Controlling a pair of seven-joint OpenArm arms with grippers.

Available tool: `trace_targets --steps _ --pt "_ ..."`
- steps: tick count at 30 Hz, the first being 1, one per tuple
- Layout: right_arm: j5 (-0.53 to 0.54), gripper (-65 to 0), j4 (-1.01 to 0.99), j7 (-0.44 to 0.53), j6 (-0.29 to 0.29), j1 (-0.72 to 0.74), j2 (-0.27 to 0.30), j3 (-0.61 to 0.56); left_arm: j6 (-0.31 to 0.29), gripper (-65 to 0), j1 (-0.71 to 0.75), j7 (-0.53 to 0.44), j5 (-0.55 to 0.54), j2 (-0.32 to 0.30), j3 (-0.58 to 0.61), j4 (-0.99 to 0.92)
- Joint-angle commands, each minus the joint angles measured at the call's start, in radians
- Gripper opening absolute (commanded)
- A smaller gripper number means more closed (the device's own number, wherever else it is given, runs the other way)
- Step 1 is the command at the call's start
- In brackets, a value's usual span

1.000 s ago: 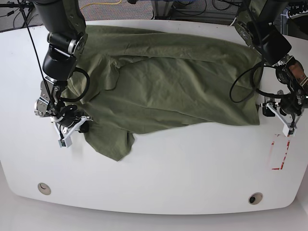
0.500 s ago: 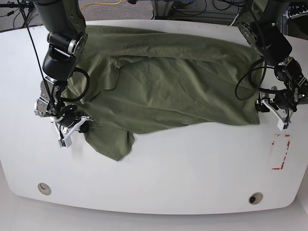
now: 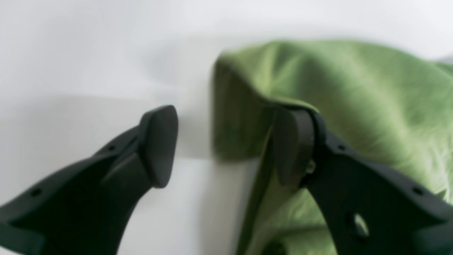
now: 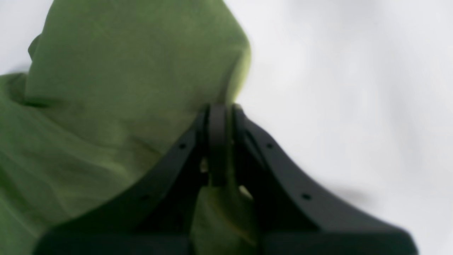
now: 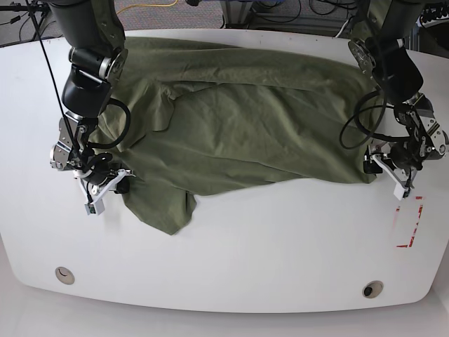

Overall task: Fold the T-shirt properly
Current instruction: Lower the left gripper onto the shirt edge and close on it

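Note:
The olive-green T-shirt (image 5: 245,119) lies spread and wrinkled across the far half of the white table (image 5: 266,246). My right gripper (image 5: 121,184), on the base view's left, is shut on the shirt's near-left edge; in the right wrist view the fingers (image 4: 217,141) pinch the cloth (image 4: 124,81). My left gripper (image 5: 374,165), on the base view's right, is open at the shirt's near-right corner. In the left wrist view (image 3: 226,145) one finger (image 3: 293,148) lies under the cloth's edge (image 3: 336,92) and the other (image 3: 159,145) is over bare table.
A red-outlined rectangle mark (image 5: 408,221) lies on the table near the right edge. Two round holes (image 5: 64,274) (image 5: 372,289) sit near the front edge. Cables and floor show behind the table's far edge.
My left gripper has moved leftward from beside the red mark to the shirt's near-right corner. My right gripper and the shirt have stayed put.

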Motion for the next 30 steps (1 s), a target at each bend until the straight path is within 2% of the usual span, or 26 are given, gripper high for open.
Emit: trace_targets --steps 1,6,9,17,30 --pt "0.006 -63.9 0.019 0.014 0.005 0.028 0.015 0.001 -0.001 -34.6 -0.021 -0.006 0.0 -0.011 0.021 0.008" --pt "0.006 -63.9 0.019 0.014 0.005 0.028 0.015 0.001 -0.001 -53.3 -0.023 -0.006 0.0 -0.011 0.036 0.008" --pt "0.006 -63.9 0.019 0.014 0.005 0.028 0.016 0.001 -0.001 -61.4 -0.023 -0.006 0.0 -0.013 0.064 0.014" --pt "0.006 -63.9 0.019 0.014 0.005 0.028 0.016 0.001 -0.001 -61.5 -0.015 -0.004 0.001 -0.016 0.139 0.166" --pt "0.006 -63.9 0.019 0.014 0.005 0.011 0.012 0.001 -0.001 -60.3 0.011 -0.001 0.001 -0.048 0.342 0.422"
